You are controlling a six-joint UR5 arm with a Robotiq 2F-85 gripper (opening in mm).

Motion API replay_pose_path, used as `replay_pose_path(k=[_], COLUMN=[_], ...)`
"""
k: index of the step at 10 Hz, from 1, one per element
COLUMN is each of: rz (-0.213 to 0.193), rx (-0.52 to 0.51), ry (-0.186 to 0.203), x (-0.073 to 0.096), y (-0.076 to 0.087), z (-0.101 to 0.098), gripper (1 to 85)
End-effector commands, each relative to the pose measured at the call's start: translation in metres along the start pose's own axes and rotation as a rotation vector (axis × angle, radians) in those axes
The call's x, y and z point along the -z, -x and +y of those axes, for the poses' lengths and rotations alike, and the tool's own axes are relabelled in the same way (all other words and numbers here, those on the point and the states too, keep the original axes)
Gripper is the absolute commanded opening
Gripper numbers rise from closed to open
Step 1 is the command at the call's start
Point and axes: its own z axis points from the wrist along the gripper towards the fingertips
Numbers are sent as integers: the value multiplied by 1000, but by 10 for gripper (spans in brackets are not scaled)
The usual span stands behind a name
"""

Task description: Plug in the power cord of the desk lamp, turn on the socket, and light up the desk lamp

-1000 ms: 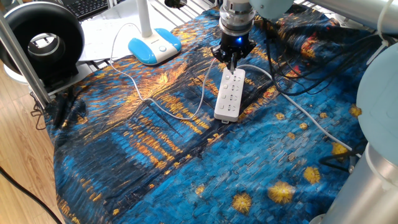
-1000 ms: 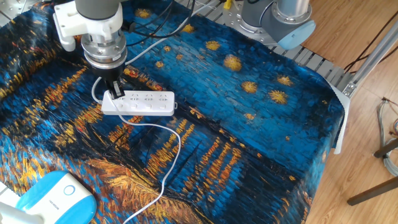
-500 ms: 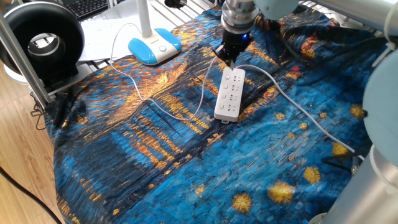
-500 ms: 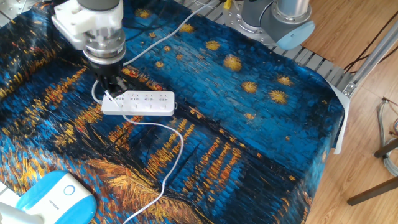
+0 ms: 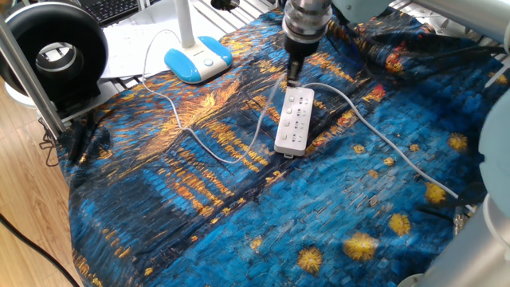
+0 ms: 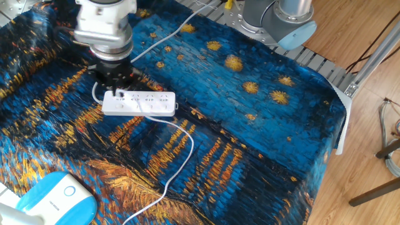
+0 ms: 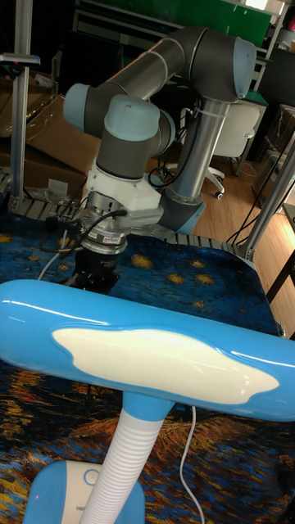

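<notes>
The gripper (image 5: pixel 293 77) hangs over the socket's (image 5: pixel 294 121) far end, its jaws pressed together. The cord (image 6: pixel 177 164) loops across the counter (image 5: pixel 199 183) to the lamp (image 5: pixel 197 57).

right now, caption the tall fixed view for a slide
Desk lamp head fills the foreground; behind it the UR5's gripper points down at the patterned cloth.

The gripper (image 5: pixel 293 77) hangs just above the socket's (image 5: pixel 294 121) far end.
</notes>
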Motion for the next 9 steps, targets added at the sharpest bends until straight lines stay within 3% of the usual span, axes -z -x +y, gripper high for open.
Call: replay_pose_path(k=[1,2,3,4,5,6,7,8,9], rz=[-44,-39,-44,-89,-109,-124,-121,-108,-110], rx=[309,476,540,603,683,763,862,942,977], ry=[50,118,180,191,141,143,111,52,57], x=[-4,-4,-1,1,-1,0,-2,-3,-3], y=[-5,-14,-18,-10,-3,-2,-1,3,3], z=[18,35,51,56,45,48,40,25,27], gripper=[13,13,13,13,13,13,13,13,13])
